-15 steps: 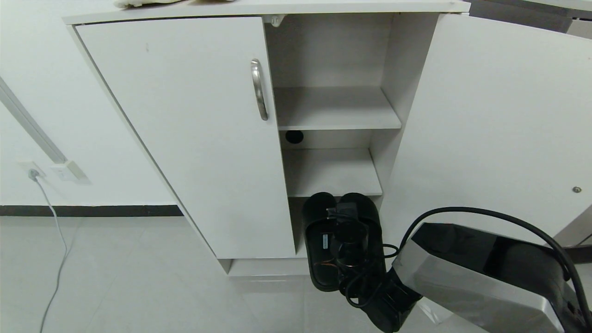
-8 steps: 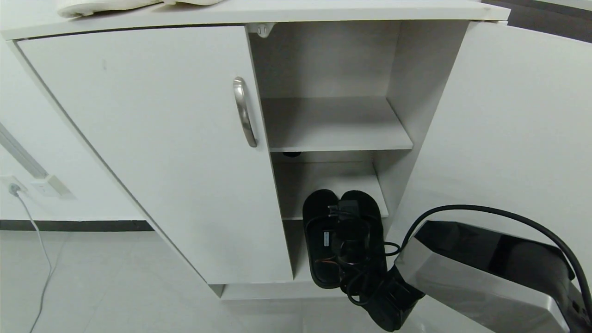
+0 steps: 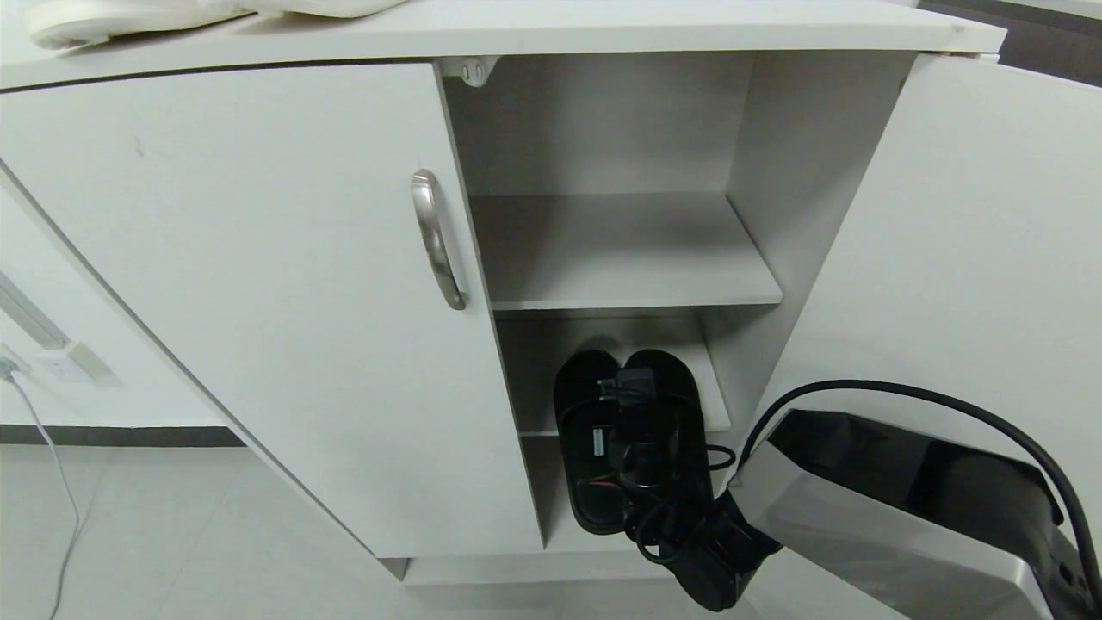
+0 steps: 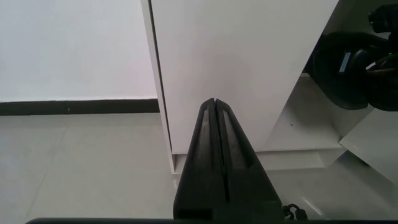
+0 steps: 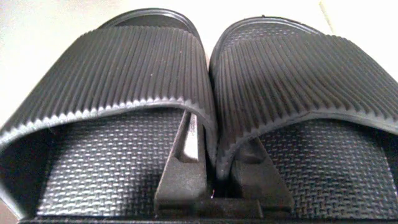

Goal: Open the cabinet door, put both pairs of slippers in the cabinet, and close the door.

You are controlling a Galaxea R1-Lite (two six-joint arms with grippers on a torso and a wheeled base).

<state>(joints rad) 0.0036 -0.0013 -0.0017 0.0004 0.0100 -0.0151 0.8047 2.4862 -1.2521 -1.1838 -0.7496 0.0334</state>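
Observation:
The white cabinet (image 3: 603,250) stands with its right door (image 3: 964,258) swung open and its left door (image 3: 232,284) shut. A pair of black slippers (image 3: 603,448) is held side by side at the mouth of the lower compartment, toes pointing in. My right gripper (image 3: 641,439) is shut on the black slippers, one finger (image 5: 183,168) inside each slipper, pinching their inner walls together (image 5: 211,130). My left gripper (image 4: 214,118) is shut, low before the left door's bottom edge. Pale slippers (image 3: 198,10) lie on the cabinet top.
The upper shelf (image 3: 620,250) and a lower shelf (image 3: 715,405) are bare. A silver handle (image 3: 437,239) is on the left door. A wall socket with a grey cable (image 3: 34,405) is at the left. Tiled floor (image 4: 81,168) lies before the cabinet.
The whole head view has shifted: the camera moved nearer the cabinet and looks higher. The right gripper still holds the black slippers at the lower compartment, now a little farther in.

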